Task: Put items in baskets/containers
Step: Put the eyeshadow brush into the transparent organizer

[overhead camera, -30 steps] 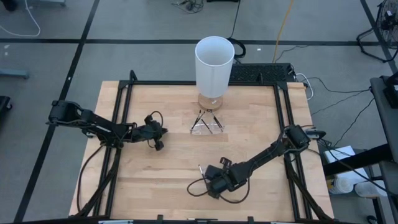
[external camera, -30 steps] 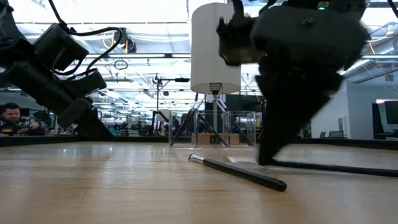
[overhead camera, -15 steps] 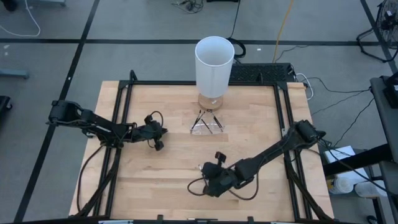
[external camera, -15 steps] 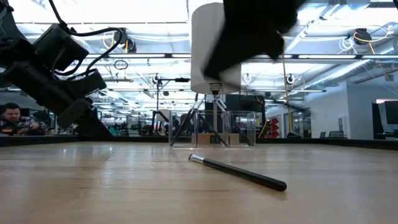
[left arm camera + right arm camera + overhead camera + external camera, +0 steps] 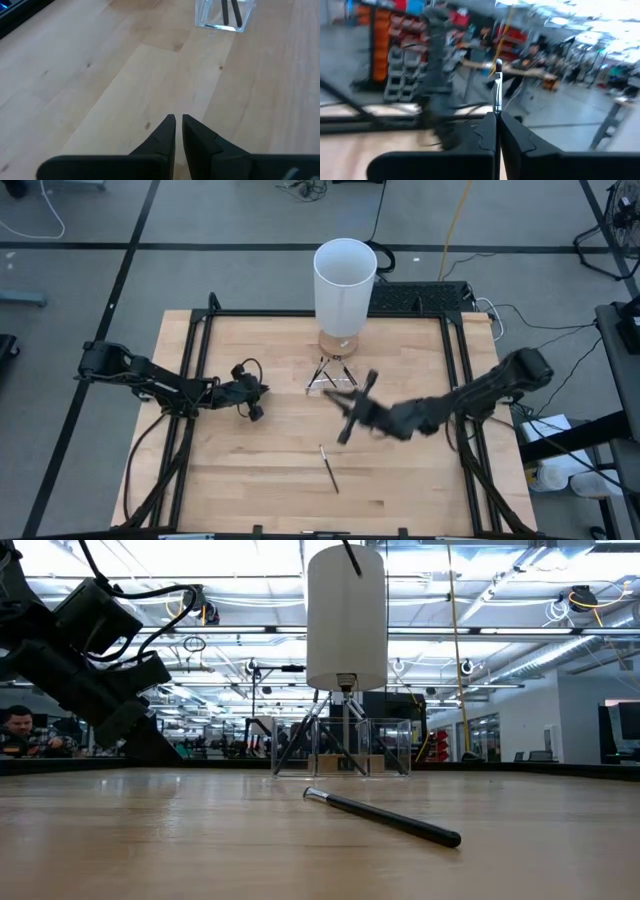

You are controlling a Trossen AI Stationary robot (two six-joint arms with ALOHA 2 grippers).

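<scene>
Right gripper [image 5: 350, 412], just short of the clear container [image 5: 331, 379], pinches one stick [image 5: 497, 92] upright, likely for dropping in. Another stick [image 5: 328, 468] lies nearer the table's front edge. Left gripper [image 5: 255, 413] waits, slightly open.

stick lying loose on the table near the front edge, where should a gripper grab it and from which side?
Take the loose stick at mid-shaft, coming straight down from above with the fingers set across its length. It lies flat on the table, thin and straight, pale tip toward the clear container, with bare wood all around, so a side approach probably has nothing to close on.
</scene>
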